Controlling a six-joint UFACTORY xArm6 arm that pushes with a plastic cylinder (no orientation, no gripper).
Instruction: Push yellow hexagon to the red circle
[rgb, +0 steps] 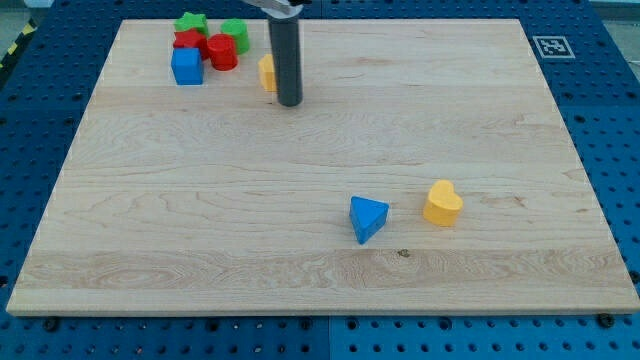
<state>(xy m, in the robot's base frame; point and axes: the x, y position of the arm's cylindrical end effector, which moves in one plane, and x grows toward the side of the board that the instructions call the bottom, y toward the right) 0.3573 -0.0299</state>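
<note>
The yellow hexagon (267, 72) lies near the view's top left, mostly hidden behind my rod. My tip (289, 103) rests on the board just right of it and slightly below, touching or nearly so. The red circle (222, 51) stands a short way left of the hexagon and a little higher, with a small gap between them. It sits in a cluster of blocks.
Around the red circle are a red block (190, 42), a blue cube (186, 67), a green star (190, 22) and a green block (236, 31). A blue triangle (367, 217) and a yellow heart (442, 203) lie at lower right. The wooden board (320, 270) has blue pegboard around it.
</note>
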